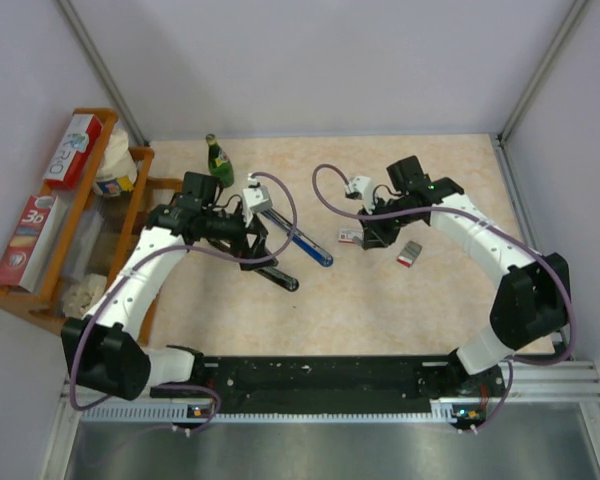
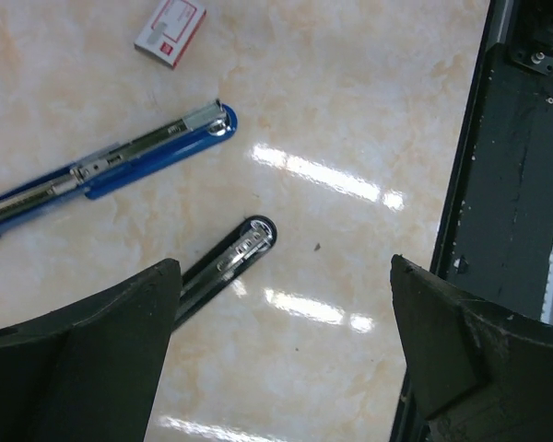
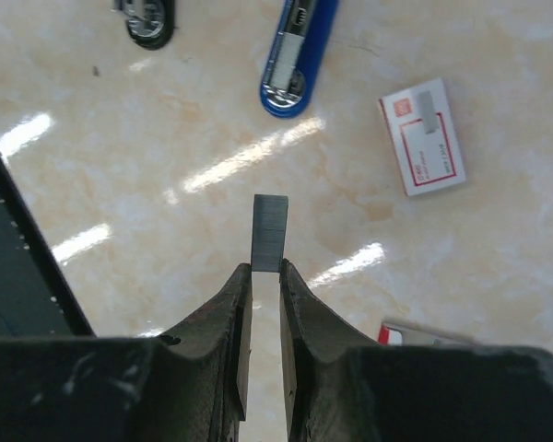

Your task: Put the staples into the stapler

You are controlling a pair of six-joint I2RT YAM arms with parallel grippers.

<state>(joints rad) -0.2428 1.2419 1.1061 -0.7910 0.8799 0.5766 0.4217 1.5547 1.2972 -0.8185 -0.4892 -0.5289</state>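
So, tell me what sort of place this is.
Probably a robot lab test cell: a left arm and right arm bolted to a black rail, plain walls with metal framing, and a wooden rack of packaged goods.

White shells and black joints on the left arm (image 1: 145, 265) and right arm (image 1: 480, 235), purple cables (image 1: 325, 175) looping alongside, scuffed black fingers (image 3: 212, 341), possibly a tiny green light (image 1: 432, 183) on the right.

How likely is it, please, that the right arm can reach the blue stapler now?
Likely yes: only bare tabletop lies between the right gripper, shut on a staple strip, and the blue stapler.
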